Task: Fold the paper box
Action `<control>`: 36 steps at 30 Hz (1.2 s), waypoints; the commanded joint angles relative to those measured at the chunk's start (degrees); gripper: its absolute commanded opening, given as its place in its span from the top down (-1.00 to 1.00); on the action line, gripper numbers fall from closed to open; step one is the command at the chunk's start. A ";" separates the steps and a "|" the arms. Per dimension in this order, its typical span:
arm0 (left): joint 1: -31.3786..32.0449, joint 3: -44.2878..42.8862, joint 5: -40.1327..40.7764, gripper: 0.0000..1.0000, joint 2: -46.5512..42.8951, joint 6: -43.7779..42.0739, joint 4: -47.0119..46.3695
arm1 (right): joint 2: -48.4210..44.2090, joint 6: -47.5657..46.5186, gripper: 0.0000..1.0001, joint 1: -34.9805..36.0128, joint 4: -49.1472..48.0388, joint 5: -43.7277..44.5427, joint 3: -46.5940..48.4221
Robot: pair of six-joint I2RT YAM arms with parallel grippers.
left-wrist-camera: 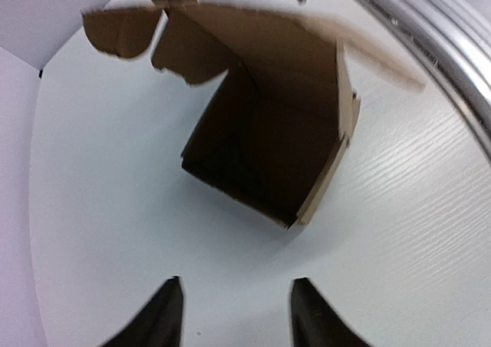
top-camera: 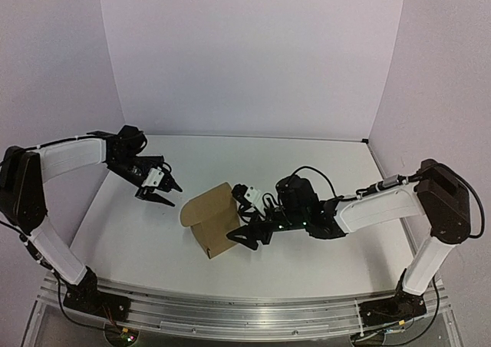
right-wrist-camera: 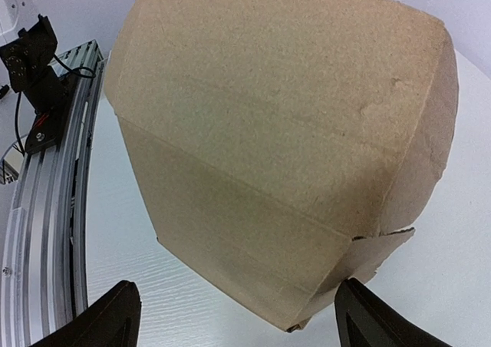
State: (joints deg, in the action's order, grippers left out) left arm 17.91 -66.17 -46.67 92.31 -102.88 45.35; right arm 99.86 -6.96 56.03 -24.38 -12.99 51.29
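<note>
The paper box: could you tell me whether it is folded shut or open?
Open: the paper box is a hollow shell, its flaps splayed outward in the left wrist view.

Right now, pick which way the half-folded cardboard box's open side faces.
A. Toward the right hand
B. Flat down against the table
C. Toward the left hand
C: the left wrist view looks straight into the dark hollow of the paper box, while the right wrist view shows only a closed outer wall of it.
</note>
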 commanded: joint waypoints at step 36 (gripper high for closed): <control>19.00 31.94 7.97 0.62 -15.55 40.74 -51.85 | 6.16 12.19 -0.24 1.11 -7.89 -2.34 6.38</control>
State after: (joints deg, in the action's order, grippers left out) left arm 36.82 -33.44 -40.06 77.03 -61.95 -0.80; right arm 105.21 4.15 55.62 -29.47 -10.87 54.11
